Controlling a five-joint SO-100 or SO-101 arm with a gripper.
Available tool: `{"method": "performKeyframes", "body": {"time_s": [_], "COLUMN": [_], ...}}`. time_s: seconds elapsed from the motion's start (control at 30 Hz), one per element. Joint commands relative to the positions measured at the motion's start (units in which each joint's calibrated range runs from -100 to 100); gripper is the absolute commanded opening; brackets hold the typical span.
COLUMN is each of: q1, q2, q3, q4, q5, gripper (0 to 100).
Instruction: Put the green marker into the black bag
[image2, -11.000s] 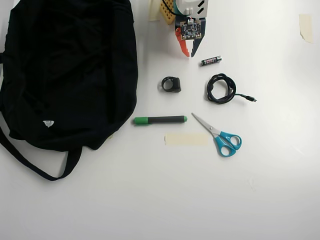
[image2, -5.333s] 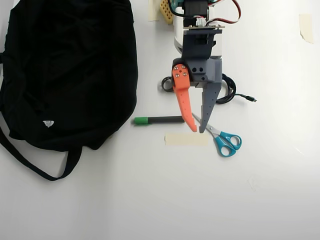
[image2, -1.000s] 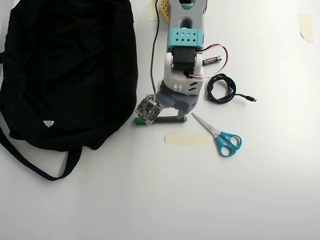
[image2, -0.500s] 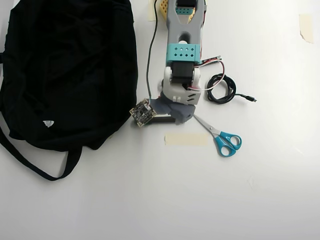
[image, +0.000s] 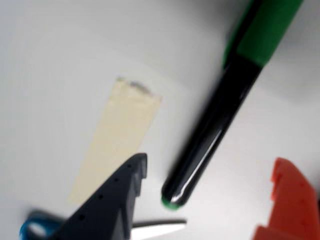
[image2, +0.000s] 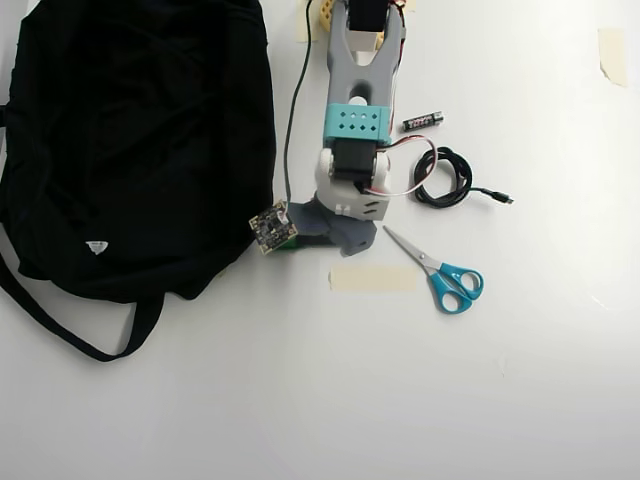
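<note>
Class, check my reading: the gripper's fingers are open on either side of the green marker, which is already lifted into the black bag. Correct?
Not quite. The wrist view shows the green marker lying on the table between the open gripper fingers, not in the black bag.

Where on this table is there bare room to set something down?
Free: the broad strip of table below the black bag, tape strip and scissors, and the right side past the cable. Crowded: the middle, where the arm covers the green marker.

Grey arm (image2: 362, 60), teal bracket, orange-and-grey hand (image: 210, 192)
</note>
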Motion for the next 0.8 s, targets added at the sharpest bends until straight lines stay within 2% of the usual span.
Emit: {"method": "performKeyframes", "body": {"time_s": [0.0, 0.77], "q1": [1.55, 2.59], "q2": [1.44, 9.07], "q3": [-4.82, -8.23], "q4": [-0.51, 0.18], "q5": [-0.20, -2.14], "gripper": [28, 30]}}
